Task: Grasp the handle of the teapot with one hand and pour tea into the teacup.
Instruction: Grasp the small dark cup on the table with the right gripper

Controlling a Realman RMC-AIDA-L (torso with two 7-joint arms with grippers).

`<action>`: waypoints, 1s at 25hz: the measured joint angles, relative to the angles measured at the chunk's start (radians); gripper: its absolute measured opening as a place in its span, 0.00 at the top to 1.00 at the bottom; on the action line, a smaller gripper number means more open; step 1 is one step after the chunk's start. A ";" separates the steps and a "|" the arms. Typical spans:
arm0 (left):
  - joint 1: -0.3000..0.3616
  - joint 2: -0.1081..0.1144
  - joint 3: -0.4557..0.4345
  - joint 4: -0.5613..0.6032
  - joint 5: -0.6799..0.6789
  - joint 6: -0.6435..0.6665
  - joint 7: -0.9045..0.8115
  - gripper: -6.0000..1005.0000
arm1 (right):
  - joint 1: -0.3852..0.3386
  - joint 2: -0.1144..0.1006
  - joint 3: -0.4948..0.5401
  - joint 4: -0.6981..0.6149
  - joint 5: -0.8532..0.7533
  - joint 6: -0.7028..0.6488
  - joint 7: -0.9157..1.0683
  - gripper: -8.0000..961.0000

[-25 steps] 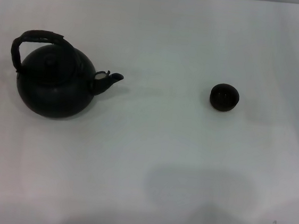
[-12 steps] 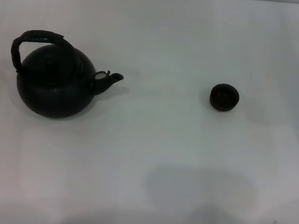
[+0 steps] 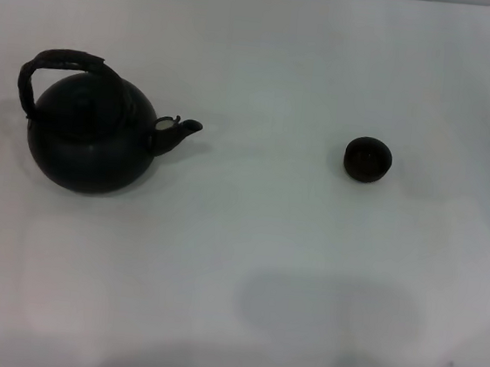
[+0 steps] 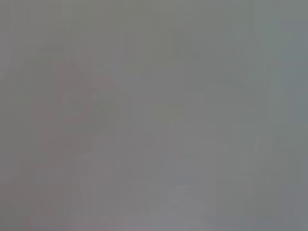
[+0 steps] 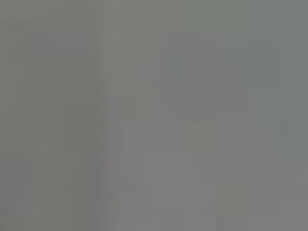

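One teapot [image 3: 92, 137] stands near the table's [image 3: 263, 264] left edge, with one arched handle [image 3: 60, 63] and one spout [image 3: 183, 131]. One teacup [image 3: 368, 159] sits toward the right edge, well apart. Two vessels altogether.

head view: no arm, gripper or body part shows | left wrist view: plain grey field, no fingers | right wrist view: plain grey field, no fingers
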 joint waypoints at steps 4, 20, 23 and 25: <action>0.002 0.000 0.000 0.002 0.001 0.000 0.000 0.17 | 0.000 -0.040 -0.016 0.088 -0.148 0.002 0.152 0.13; -0.004 0.000 0.011 0.004 0.002 0.002 0.000 0.17 | 0.061 -0.053 -0.013 0.545 -0.862 0.195 0.709 0.13; -0.006 0.000 0.011 0.004 0.002 0.002 0.000 0.17 | 0.082 -0.065 -0.012 0.548 -0.882 0.273 0.729 0.13; -0.007 0.000 0.011 0.004 0.002 0.002 0.000 0.17 | 0.099 -0.074 -0.012 0.546 -0.895 0.323 0.753 0.13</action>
